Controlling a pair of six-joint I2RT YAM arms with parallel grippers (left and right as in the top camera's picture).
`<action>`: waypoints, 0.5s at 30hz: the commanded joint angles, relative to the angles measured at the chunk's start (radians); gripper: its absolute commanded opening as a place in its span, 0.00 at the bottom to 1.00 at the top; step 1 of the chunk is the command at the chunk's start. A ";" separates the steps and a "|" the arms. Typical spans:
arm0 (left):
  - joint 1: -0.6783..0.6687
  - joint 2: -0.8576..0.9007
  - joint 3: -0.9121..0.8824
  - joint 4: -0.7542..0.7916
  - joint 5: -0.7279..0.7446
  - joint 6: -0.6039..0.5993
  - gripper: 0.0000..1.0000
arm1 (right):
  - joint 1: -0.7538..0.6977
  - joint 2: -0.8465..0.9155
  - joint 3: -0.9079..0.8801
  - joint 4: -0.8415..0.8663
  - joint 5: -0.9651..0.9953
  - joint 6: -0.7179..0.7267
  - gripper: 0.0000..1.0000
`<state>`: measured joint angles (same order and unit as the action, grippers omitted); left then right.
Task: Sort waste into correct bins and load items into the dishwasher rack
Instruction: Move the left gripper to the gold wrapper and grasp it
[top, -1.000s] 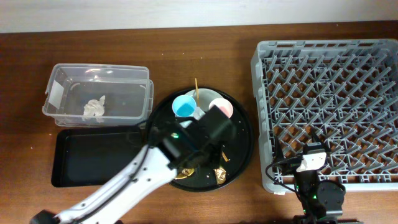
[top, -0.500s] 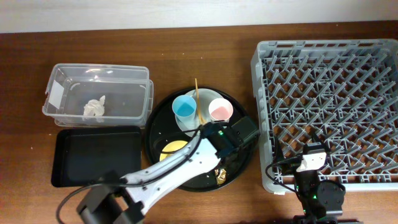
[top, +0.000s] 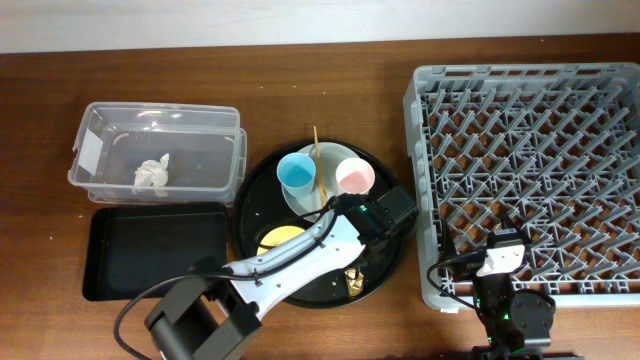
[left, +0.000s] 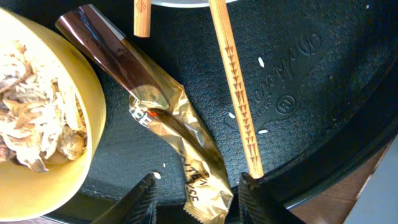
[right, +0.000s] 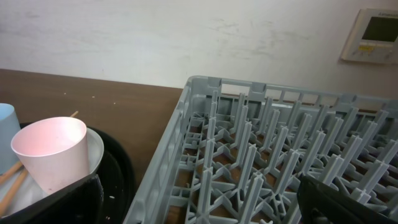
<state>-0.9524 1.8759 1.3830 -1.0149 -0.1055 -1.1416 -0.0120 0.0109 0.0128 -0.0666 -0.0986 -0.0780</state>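
A gold-brown foil wrapper (left: 180, 130) lies on the round black tray (left: 298, 74) beside the yellow bowl (left: 87, 118), which holds brownish food scraps (left: 31, 130). My left gripper (left: 198, 182) is open, one finger on each side of the wrapper's near end, with gaps showing. Two chopsticks (left: 239, 106) lie just right of the wrapper. From overhead, the blue cup (top: 297, 172) and pink cup (top: 354, 177) stand on the pale plate (top: 322, 198). A white tissue (top: 152, 173) sits in the clear tub (top: 100, 125). My right gripper (right: 199, 211) hangs open at the grey rack's (right: 249, 143) near corner.
The shallow black rectangular tray (top: 150, 250) lies left of the round tray, below the tub. The rack (top: 530, 170) fills the right side, close to the round tray's rim. Brown tabletop shows behind them, below a white wall.
My left arm has come down over the round tray, uncovering more of the yellow bowl. The right arm has not moved.
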 joint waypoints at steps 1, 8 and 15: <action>0.002 0.011 -0.025 0.006 -0.005 -0.068 0.36 | 0.005 -0.007 -0.007 -0.001 0.005 0.008 0.98; 0.002 0.011 -0.083 0.076 0.004 -0.071 0.31 | 0.005 -0.007 -0.007 -0.001 0.005 0.008 0.98; 0.002 0.022 -0.117 0.121 0.004 -0.071 0.33 | 0.005 -0.007 -0.007 -0.001 0.005 0.008 0.98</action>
<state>-0.9524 1.8759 1.2903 -0.9142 -0.1017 -1.1980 -0.0124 0.0109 0.0128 -0.0666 -0.0986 -0.0784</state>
